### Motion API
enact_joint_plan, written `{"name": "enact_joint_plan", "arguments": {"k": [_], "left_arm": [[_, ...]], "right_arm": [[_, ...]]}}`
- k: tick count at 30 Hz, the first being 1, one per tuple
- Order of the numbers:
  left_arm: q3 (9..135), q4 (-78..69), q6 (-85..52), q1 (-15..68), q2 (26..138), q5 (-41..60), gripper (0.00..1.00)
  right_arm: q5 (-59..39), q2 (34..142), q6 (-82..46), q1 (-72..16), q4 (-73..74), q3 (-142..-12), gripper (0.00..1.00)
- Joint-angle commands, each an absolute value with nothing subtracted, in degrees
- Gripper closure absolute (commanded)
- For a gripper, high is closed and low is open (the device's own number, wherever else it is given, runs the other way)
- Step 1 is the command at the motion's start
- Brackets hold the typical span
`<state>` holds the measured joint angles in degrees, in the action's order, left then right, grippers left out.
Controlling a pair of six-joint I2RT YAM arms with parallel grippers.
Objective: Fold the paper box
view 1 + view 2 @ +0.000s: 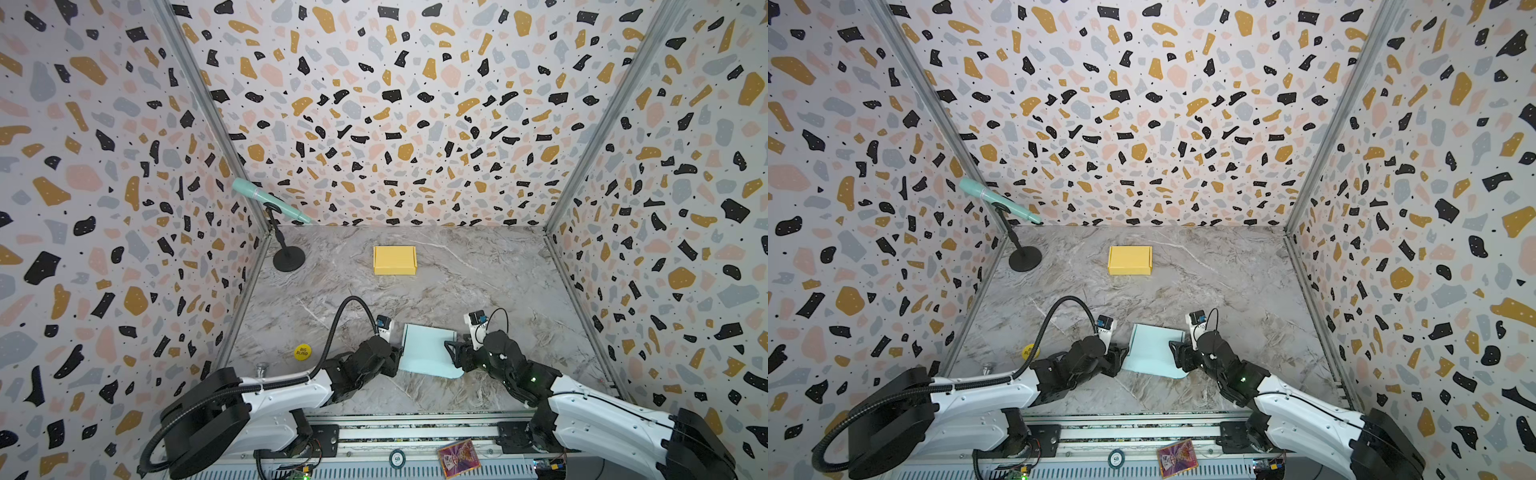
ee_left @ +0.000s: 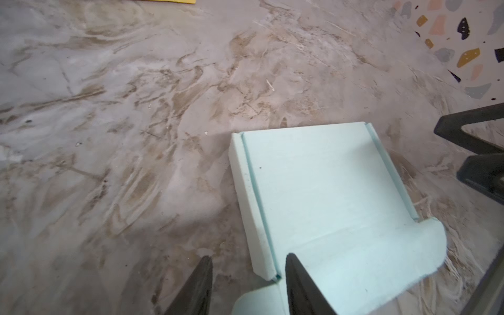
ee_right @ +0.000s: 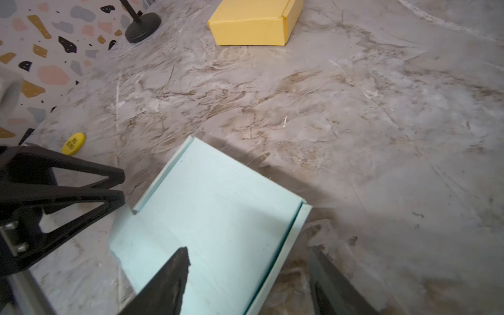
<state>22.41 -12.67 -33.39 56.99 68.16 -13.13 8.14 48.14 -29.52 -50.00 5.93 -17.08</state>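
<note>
Starting far left, the microphone [image 1: 270, 201] on its stand is sitting well out of the play, and the yellow token [image 1: 302, 351] is lying near the left arm but apart from the work.

The left gripper [image 2: 249, 256] is hovering low with its jaws apart, straddling the left wall [image 2: 245, 191] of the pale blue paper box [image 1: 428, 353]: one finger is outside over the table [image 1: 498, 282], the other over the box lid. Nothing is being pinched there yet.

The box itself is lying at the near middle of the table between the two arms. Its lid panel is down between the side walls, and the near flap [image 2: 409, 251] is curling upward. Farther back, a finished-looking yellow box [image 1: 395, 260] is sitting alone.

On the right, the right gripper [image 3: 249, 248] is mirroring the left one, with jaws wide and the right wall [image 3: 294, 231] between them, unclamped.

I'm reading this as the step of closing the lid and tucking in its near flap. To do it well, each gripper should be closing gently, on its end of the flap near the crease, so the thin card is bending along the score line instead of buckling. Both sides should be working evenly, keeping the lid pressed flat, or the box may be skidding or twisting.
</note>
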Motion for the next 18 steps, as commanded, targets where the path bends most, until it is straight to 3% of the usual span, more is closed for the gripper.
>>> {"name": "enact_joint_plan", "arguments": {"k": [1, 8, 18], "left_arm": [[24.85, -6.05, -32.29, 59.81, 66.38, -15.06, 0.54], [24.9, -5.81, -34.23, 62.84, 68.46, -15.38, 0.55], [25.14, -9.06, -34.23, 63.02, 71.36, -13.72, 0.54]], "right_arm": [[11.79, 43.99, -34.14, -54.96, -3.21, -17.79, 0.3], [16.6, 43.15, -42.24, -65.78, -6.96, -16.97, 0.32], [18.21, 45.6, -46.67, -68.64, -5.52, -15.09, 0.32]]}}
